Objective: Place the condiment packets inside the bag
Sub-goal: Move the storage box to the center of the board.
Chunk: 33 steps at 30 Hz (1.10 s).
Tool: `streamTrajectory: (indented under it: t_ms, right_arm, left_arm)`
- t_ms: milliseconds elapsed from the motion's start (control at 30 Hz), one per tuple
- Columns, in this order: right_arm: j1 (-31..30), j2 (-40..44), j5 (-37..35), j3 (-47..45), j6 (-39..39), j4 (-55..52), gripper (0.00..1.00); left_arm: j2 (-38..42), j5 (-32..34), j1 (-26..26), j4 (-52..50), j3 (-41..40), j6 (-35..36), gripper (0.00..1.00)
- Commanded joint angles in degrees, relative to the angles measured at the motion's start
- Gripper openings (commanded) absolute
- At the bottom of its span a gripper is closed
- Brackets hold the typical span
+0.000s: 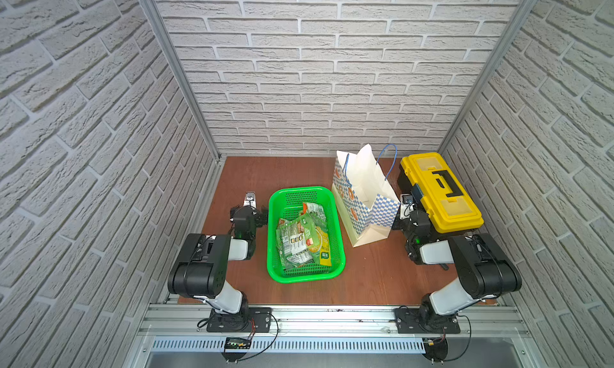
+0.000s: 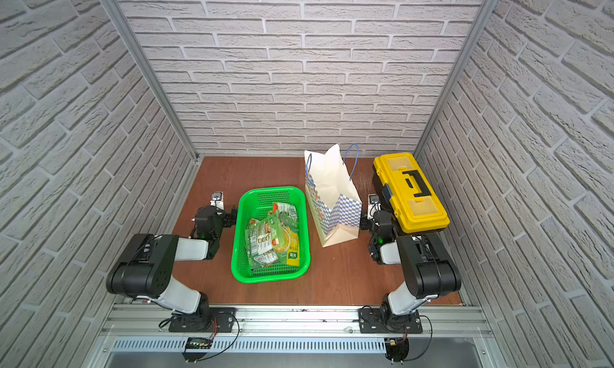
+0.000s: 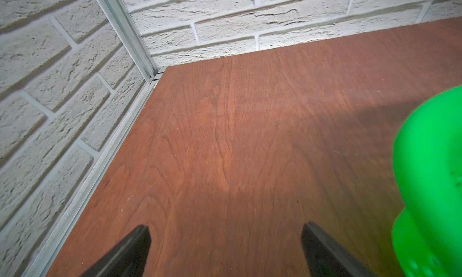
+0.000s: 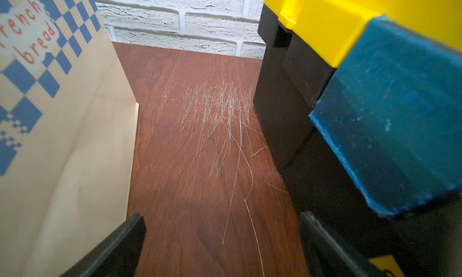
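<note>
The condiment packets [image 1: 304, 238] [image 2: 272, 240] lie heaped in a green basket, mostly green and clear, with some yellow and orange-red. The bag [image 1: 363, 187] [image 2: 332, 187] stands upright and open to the basket's right, white inside; its checkered side [image 4: 62, 113] shows in the right wrist view. My left gripper [image 1: 248, 213] [image 2: 216, 214] [image 3: 226, 227] hangs open and empty over bare table, left of the basket. My right gripper [image 1: 409, 213] [image 2: 376, 217] [image 4: 222, 215] is open and empty, low between the bag and the toolbox.
The green perforated basket [image 1: 275, 200] [image 2: 239, 217] [image 3: 430, 163] sits mid-table. A yellow-and-black toolbox [image 1: 438, 190] [image 2: 412, 190] [image 4: 325, 25] stands at the right, close to the right arm. Brick-patterned walls enclose the brown wooden table [image 3: 250, 125] on three sides.
</note>
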State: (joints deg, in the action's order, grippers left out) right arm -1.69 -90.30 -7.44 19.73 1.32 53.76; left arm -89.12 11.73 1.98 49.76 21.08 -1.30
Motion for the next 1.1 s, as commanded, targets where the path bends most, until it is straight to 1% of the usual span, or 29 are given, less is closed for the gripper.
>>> streamTrajectory:
  t_ms: [0, 67, 167, 500, 567, 600, 633, 667, 700, 767, 833, 867, 933, 967, 1033, 1067]
  right_arm:
    - [0.3, 1.4, 0.6, 0.7, -0.1, 2.0, 0.99]
    - [0.3, 1.4, 0.6, 0.7, -0.1, 1.9, 0.99]
    - [0.3, 1.3, 0.6, 0.7, 0.0, 1.9, 0.99]
    - [0.3, 1.4, 0.5, 0.6, 0.0, 2.0, 0.99]
    - [0.2, 1.7, 2.3, -1.1, 1.0, 4.5, 0.99]
    - [0.1, 2.1, 3.0, -2.9, 1.5, 7.9, 0.99]
    - [-0.2, 2.9, 2.1, -4.3, 1.4, 10.3, 0.99]
    - [-0.4, 4.6, 0.1, -5.6, 0.8, 11.4, 0.99]
    - [-0.4, 6.6, -1.4, -6.0, 0.3, 10.3, 0.99]
    - [-0.6, 11.3, -1.5, -6.0, 0.5, 6.3, 0.99]
    - [-0.9, 16.5, -1.0, -5.8, 1.0, 1.7, 0.99]
    - [-1.0, 19.3, -0.9, -5.8, 0.5, -0.9, 0.99]
    - [-1.0, 25.0, -1.9, -5.5, -2.9, -5.4, 0.99]
    - [-1.0, 28.3, -2.2, -5.1, -5.0, -8.7, 0.99]
    - [-1.1, 34.1, -1.8, -3.2, -7.4, -16.8, 0.99]
    - [-1.0, 37.3, -2.0, -1.9, -8.7, -22.5, 0.99]
  left_arm:
    - [0.1, -0.8, 0.3, 2.5, 0.3, -0.1, 0.98]
    - [0.1, -0.9, 0.3, 2.5, 0.3, 0.0, 0.98]
    - [0.3, -4.3, 2.0, 1.6, 0.6, -0.9, 0.98]
    - [0.3, -3.7, 1.8, 1.6, 0.5, -0.6, 0.98]
    - [1.5, -2.5, 1.1, -0.1, 1.2, -0.4, 0.98]
    - [3.4, -0.1, 0.1, -3.6, 2.2, 0.0, 0.98]
    - [5.2, 2.9, -0.9, -7.2, 3.3, 0.2, 0.98]
    - [7.0, 5.8, -1.9, -10.1, 4.3, 0.4, 0.98]
    - [9.1, 8.2, -2.6, -11.5, 4.6, 0.7, 0.98]
    - [13.3, 11.8, -3.2, -13.2, 4.4, 0.6, 0.98]
    - [17.8, 12.8, -3.5, -14.9, 4.0, 0.4, 0.98]
    - [20.3, 13.5, -3.8, -16.7, 4.2, -0.8, 0.98]
    - [25.2, 13.9, -4.1, -21.4, 5.0, -5.4, 0.98]
    - [27.7, 12.9, -4.2, -23.4, 5.2, -7.5, 0.98]
    - [32.1, 11.6, -4.5, -25.9, 5.1, -10.9, 0.98]
    - [34.9, 10.8, -4.7, -27.7, 5.1, -12.7, 0.98]
